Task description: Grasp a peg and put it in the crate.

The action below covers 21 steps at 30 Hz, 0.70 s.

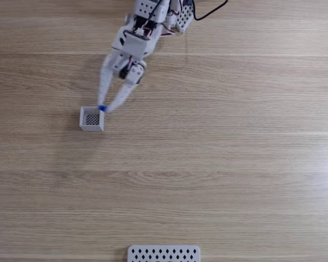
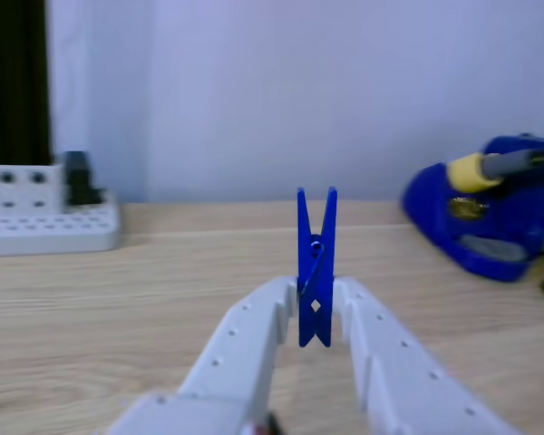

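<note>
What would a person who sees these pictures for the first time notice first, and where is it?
The bright blue peg draws the eye first: it stands upright, clamped in the white gripper, in the middle of the other view. In the fixed view the same gripper holds it at the top right corner of the small white crate, left of centre on the wooden table.

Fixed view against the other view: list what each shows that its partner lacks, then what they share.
Fixed view alone: the white crate with its dark mesh bottom, right beside the gripper tips, and a white panel with diamond holes at the bottom edge.

Other view alone: a white perforated block at left, a dark post behind it, a blue stand at right, a pale wall.

Both: the gripper shut on the blue peg, which stands upright between the fingers, and the wooden table.
</note>
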Motion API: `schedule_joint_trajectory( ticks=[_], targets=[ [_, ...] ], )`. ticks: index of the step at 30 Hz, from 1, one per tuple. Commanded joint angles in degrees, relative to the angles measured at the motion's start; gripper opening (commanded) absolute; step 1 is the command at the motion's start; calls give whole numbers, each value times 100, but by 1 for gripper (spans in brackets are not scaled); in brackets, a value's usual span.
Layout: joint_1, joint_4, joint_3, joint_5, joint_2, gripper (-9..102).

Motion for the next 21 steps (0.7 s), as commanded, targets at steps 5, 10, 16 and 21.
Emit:
schedule_joint_trajectory(
  ticks=[5, 10, 16, 21],
  targets=[
    [545, -536, -554, -53, -624, -1],
    [686, -545, -967, -53, -1072, -1],
    [694, -545, -1521, -53, -1705, -1],
    [712, -545, -1942, -53, -2294, -1]
  ],
)
